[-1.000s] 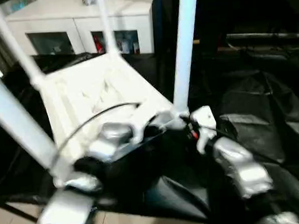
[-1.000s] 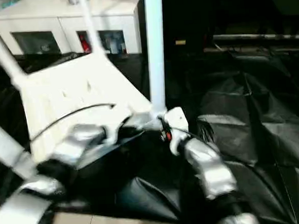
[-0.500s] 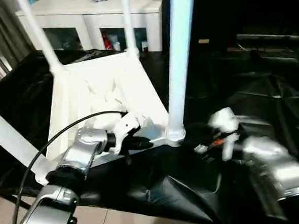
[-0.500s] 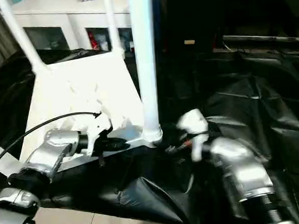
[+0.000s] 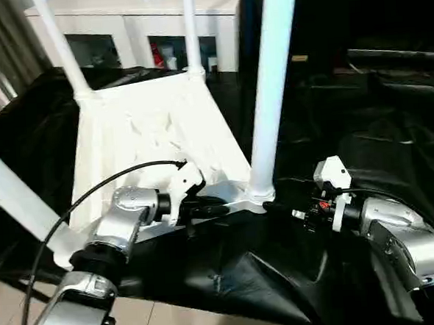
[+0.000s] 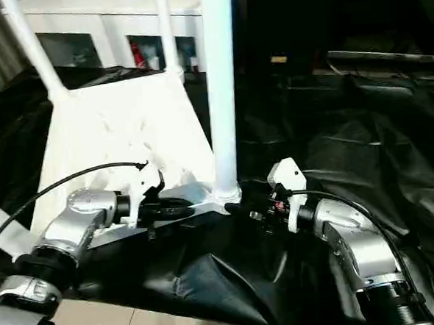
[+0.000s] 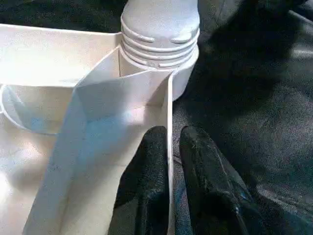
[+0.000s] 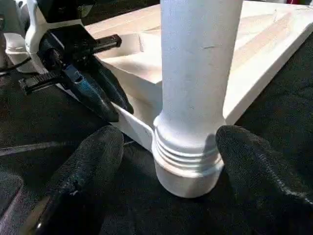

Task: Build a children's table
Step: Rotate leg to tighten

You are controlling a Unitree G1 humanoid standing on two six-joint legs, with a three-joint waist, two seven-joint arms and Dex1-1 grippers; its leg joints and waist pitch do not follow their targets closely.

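The children's table [image 5: 152, 133] lies upside down on the black-draped bench [image 5: 393, 144], its ribbed underside facing up and its legs standing up from the corner sockets. Two thin-looking legs rise at the far corners, the far left leg [image 5: 61, 47] leaning a little left and the far right leg [image 5: 190, 28] close to upright. A thick near leg [image 5: 271, 85] stands at the near right corner, seated in its socket [image 5: 257, 197] with ridged rings showing just above the socket's rim. Another leg [image 5: 16, 193] slants across the left edge of the view at the near left corner.

The left pincer [image 7: 168, 161] is at the table's near edge, just left of the near right socket. Its two black fingers [image 7: 200, 161] stand one on each side of the thin white rim wall, close to it; whether they press it cannot be told, so its grip is unclear. A black cable [image 5: 93, 192] loops from the left wrist over the underside.

The right pincer [image 8: 171, 156] is open, its fingers [image 8: 93, 161] spread wide on either side of the near leg's base at the socket, with a gap visible only between the left finger and the plastic. It comes in low from the right over the black cover.

Behind the bench, at the far left, stands a white cabinet [image 5: 157, 19] with glass doors.
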